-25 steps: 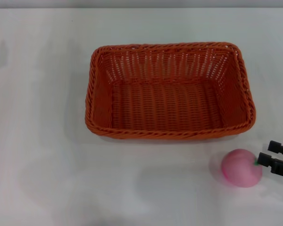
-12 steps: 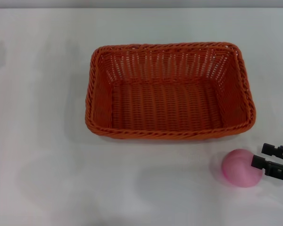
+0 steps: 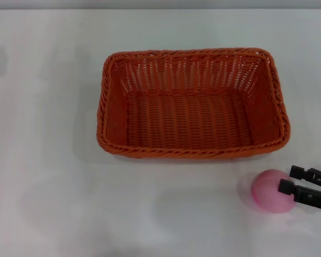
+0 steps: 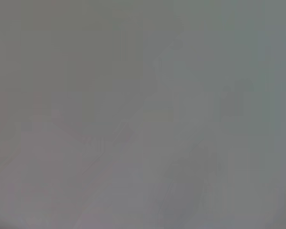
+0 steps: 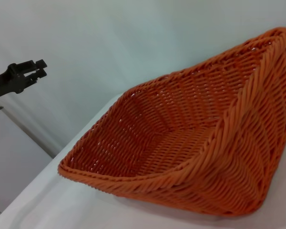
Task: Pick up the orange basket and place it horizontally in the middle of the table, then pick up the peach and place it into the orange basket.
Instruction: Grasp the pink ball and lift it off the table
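Note:
The orange basket [image 3: 190, 101] stands upright in the middle of the table [image 3: 43, 160], its long side running left to right; it also fills the right wrist view as the orange basket [image 5: 190, 152]. The pink peach [image 3: 268, 191] lies on the table just in front of the basket's right corner. My right gripper [image 3: 290, 179] reaches in from the right edge, open, its two black fingers over the peach's right side. In the right wrist view my left gripper [image 5: 19, 76] shows far off beyond the basket, holding nothing. The left wrist view shows only blank grey.
Bare white tabletop lies left of the basket and in front of it. The table's far edge [image 3: 160, 8] runs along the back.
My right gripper has moved left, from beside the peach to over its right side. The basket and the peach have stayed in place.

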Motion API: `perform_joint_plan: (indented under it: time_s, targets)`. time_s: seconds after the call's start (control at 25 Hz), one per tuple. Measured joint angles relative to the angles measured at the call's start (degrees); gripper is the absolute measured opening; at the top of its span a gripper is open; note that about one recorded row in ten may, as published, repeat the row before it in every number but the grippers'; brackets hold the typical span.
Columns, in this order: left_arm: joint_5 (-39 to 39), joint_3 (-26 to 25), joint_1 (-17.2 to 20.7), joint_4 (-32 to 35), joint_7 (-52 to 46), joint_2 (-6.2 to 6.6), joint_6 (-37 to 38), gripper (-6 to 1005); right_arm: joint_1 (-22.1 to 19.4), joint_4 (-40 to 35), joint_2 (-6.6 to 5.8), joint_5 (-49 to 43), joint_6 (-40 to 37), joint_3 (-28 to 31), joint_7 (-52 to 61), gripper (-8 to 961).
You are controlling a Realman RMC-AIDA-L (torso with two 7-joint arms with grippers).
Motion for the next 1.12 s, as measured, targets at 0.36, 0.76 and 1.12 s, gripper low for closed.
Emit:
perform_joint_plan:
  time_s: [0.36,0.76,1.12]
  targets:
    - [0.0,-0.4,0.0,0.0,0.0,0.02,-0.7,428,1.5,2.8,-0.07,0.0,-3.4,-1.6,-0.1,864]
    - [-0.6,-1.0,0.2,0.1,0.0,0.12,-1.3,428,3.1,4.8,-0.23,0.0,-5.1,-4.7,-0.5,864]
    - [-1.3,-1.4,0.4,0.1,0.7,0.08,-1.5,428,3.7,4.8,-0.38,-0.1,-4.9,-6.9,-0.6,859]
